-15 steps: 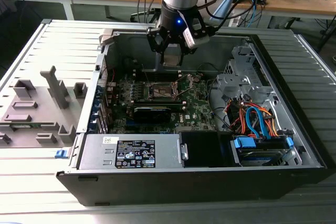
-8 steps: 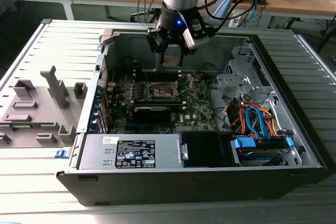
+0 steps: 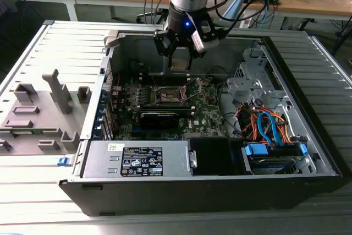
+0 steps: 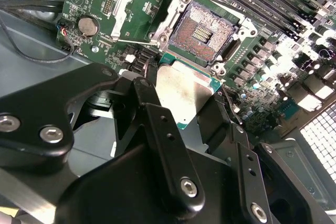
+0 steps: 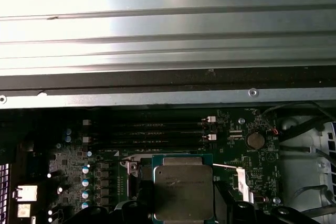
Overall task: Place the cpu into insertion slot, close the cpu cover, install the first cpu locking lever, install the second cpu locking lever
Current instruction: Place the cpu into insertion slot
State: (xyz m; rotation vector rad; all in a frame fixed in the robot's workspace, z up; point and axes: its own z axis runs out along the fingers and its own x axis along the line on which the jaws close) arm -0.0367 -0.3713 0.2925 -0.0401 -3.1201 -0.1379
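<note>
End effector (image 4: 185,111) clamped on the cpu (image 4: 181,90), a finger at each of two opposite edges. Cpu is held up above and to the side of the bare, uncovered insertion slot (image 4: 202,31), not seated in it.

The cpu (image 4: 184,90) is held in the gripper (image 3: 179,65) above the circuit board (image 3: 206,111), close to the insertion slot (image 4: 202,31) (the cpu cover (image 4: 126,1) is folded back beside it). The board is set inside the computer case (image 3: 165,193), with cables (image 3: 267,127) at the exterior view's right.
</note>
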